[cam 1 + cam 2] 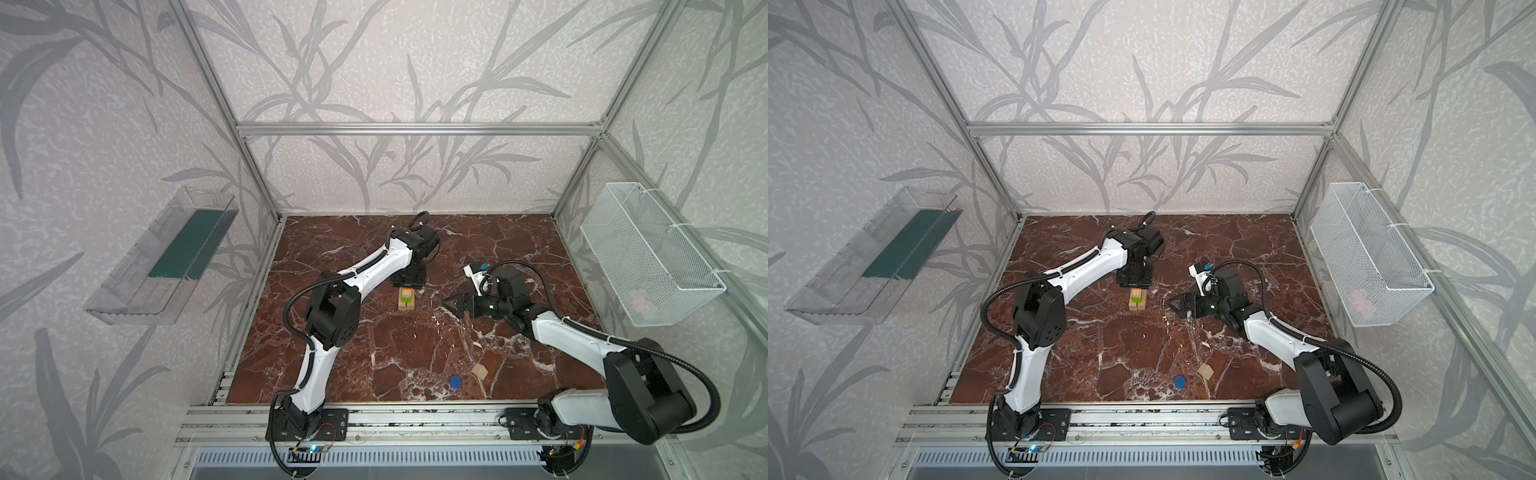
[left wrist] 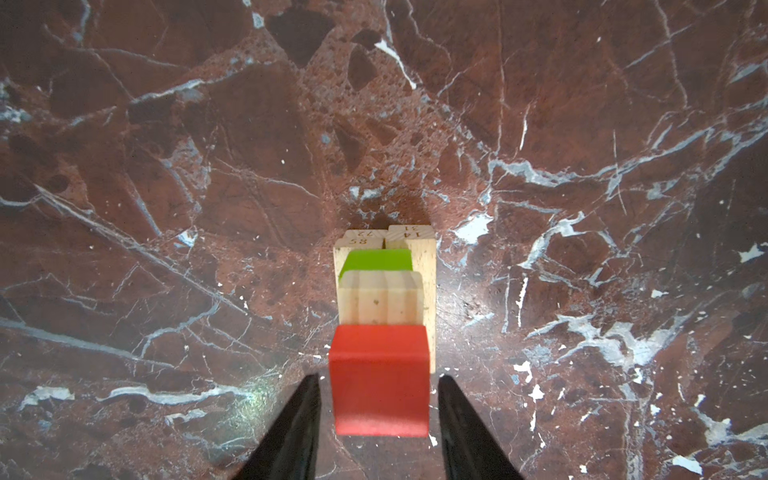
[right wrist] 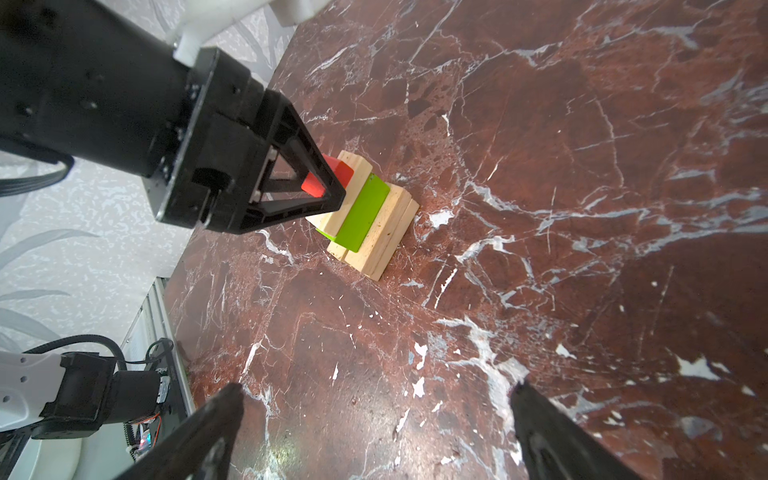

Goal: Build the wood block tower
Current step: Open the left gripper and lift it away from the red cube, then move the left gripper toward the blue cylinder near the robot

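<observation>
Widen left gripper [image 2: 379, 377], part open, clear of red cube [image 2: 380, 388]; lift straight. Mind right gripper [image 3: 378, 387], wide, empty, 3 o'clock of tower [image 1: 406, 300].

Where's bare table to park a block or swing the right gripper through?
Free: the wide marble between the tower and the blue disc and loose wood block by the front rail; also the back right corner beyond the right gripper. Crowded: at the tower, where the left gripper flanks the red cube.
</observation>
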Controlling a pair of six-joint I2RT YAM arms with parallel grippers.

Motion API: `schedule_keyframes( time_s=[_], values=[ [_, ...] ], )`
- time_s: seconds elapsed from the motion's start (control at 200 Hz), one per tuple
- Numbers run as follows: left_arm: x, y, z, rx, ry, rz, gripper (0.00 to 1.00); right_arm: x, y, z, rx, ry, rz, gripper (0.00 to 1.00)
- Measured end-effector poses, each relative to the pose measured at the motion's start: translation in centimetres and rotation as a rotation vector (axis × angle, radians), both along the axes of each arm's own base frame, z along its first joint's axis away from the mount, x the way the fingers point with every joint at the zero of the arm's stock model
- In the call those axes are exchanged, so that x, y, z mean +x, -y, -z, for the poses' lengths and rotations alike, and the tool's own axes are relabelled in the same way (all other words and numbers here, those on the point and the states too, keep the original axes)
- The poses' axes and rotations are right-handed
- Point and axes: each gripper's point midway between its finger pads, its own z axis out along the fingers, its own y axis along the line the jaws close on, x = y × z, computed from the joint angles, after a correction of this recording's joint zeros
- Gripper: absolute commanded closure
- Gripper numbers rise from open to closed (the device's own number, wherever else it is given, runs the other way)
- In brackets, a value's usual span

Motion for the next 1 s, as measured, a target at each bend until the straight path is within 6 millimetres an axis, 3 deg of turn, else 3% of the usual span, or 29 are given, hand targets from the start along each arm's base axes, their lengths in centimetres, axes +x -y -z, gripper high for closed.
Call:
schedule_keyframes(
  time_s=[0.12,0.295,0.515,0.705,1.0],
  values=[
    [-0.1,0.0,-1.1,-0.016,0.018,-0.007,0.51,0.0,0.4,-0.4,0.002,0.0,0.013,0.01],
    [-0.7,0.6,-4.5,-0.071,0.083,-0.012,0.49,-0.1,1.5,-0.7,-0.004,-0.025,0.058,0.01],
    [-5.5,3.0,-7.5,-0.122,0.125,0.043,0.49,-1.6,3.2,-0.3,-0.05,-0.103,0.115,0.01],
    [-11.0,5.1,-6.4,-0.119,0.086,0.109,0.48,-3.9,4.7,0.4,-0.085,-0.212,0.149,0.01],
    [-18.7,6.8,-2.3,-0.133,0.0,0.153,0.47,-7.7,6.3,0.4,-0.111,-0.326,0.188,0.01]
  ],
)
